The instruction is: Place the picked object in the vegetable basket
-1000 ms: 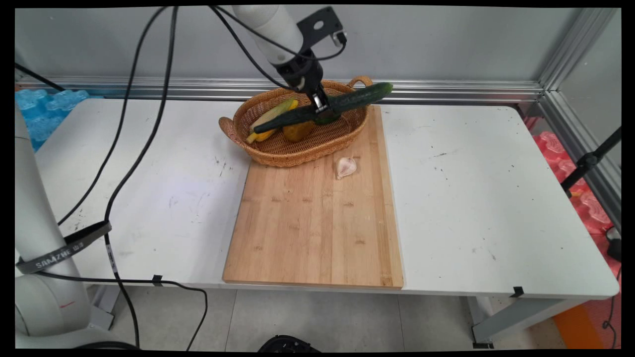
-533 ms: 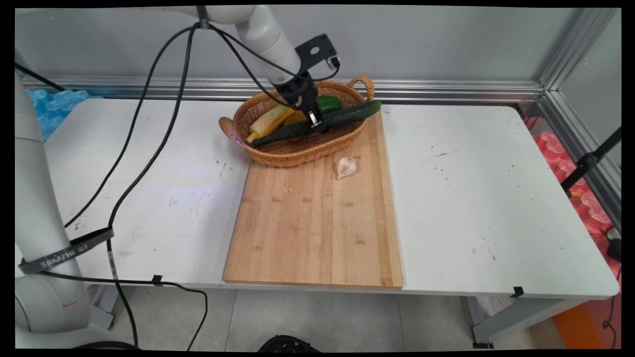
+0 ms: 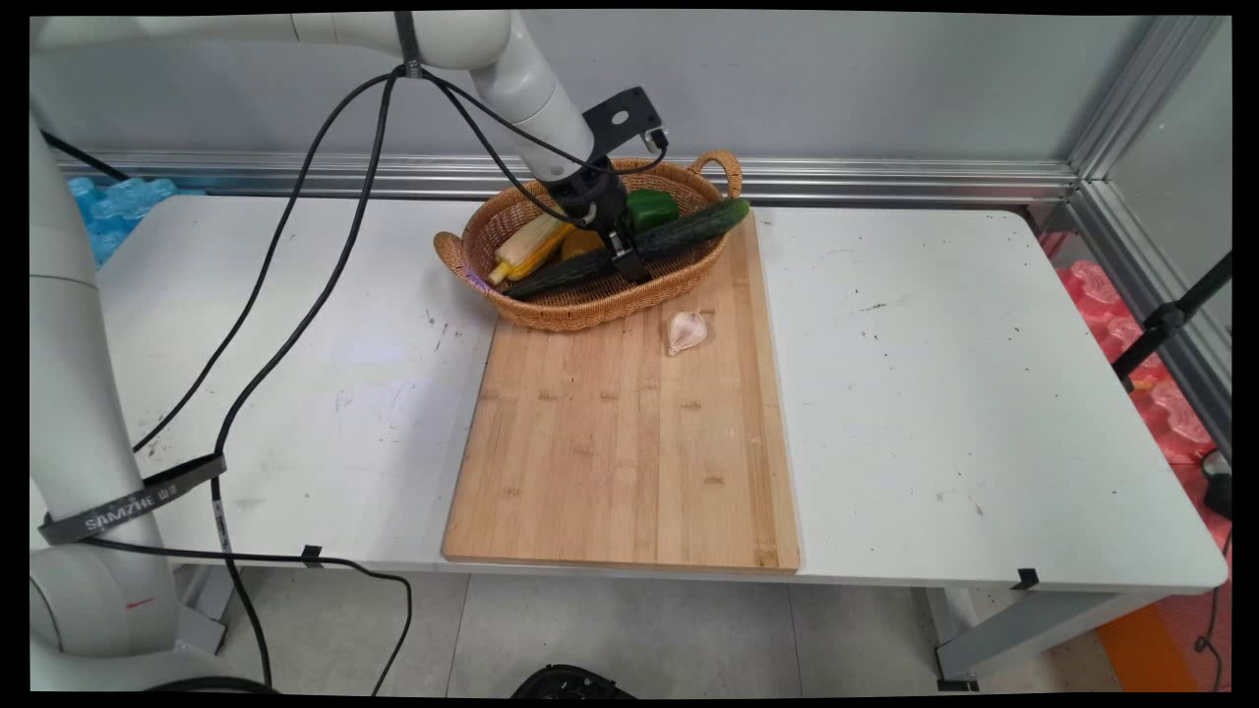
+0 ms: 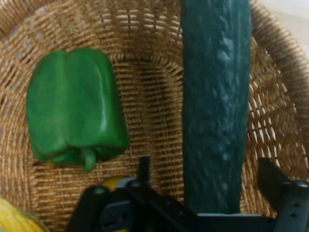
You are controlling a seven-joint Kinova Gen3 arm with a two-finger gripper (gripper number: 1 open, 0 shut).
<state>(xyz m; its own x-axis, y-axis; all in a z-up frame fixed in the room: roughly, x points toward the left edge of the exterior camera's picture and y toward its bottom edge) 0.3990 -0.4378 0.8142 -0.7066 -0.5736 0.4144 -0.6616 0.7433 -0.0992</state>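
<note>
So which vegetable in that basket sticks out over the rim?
The long dark cucumber: its right end overhangs the basket rim, while the corn and green pepper sit inside.

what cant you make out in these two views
- Whether the open gripper touches the cucumber: main view too small; hand view shows fingers either side, contact unclear.
- Cucumber ends: cut off by the hand view's top edge and hidden by the linkage.
- Yellow item in the basket: mostly hidden by arm and cucumber.
- Corn: only a corner in the hand view.
- Pepper: partly behind the gripper in the main view.

A garlic bulb (image 3: 686, 330) lies on the wooden cutting board (image 3: 620, 462) atop the white table (image 3: 964, 393).
</note>
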